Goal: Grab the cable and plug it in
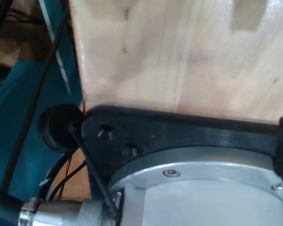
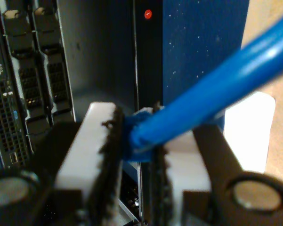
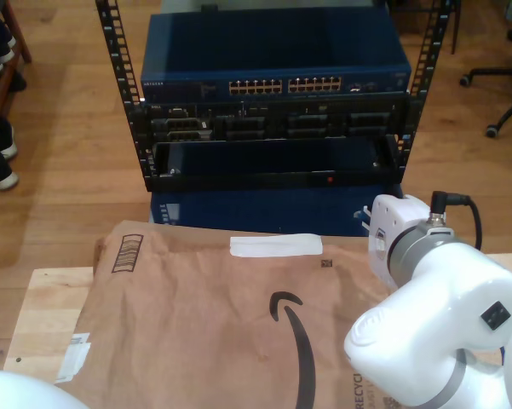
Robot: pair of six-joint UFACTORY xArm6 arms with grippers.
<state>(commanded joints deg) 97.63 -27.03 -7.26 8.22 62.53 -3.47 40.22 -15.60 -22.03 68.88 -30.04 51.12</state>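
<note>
My second tool (image 2: 134,155) pinches the cable (image 2: 212,89) at its end.

The cable (image 2: 212,89) is bright blue, pinched between white fingers (image 2: 87,141) with black pads on my second gripper (image 2: 132,155). The rack (image 3: 277,98) is black with a navy blue switch (image 3: 277,64) (tiny red light (image 2: 148,14) too). Brown cardboard (image 3: 204,324) with a black smile logo and white tape sits on the pale wood table (image 1: 179,52).
</note>
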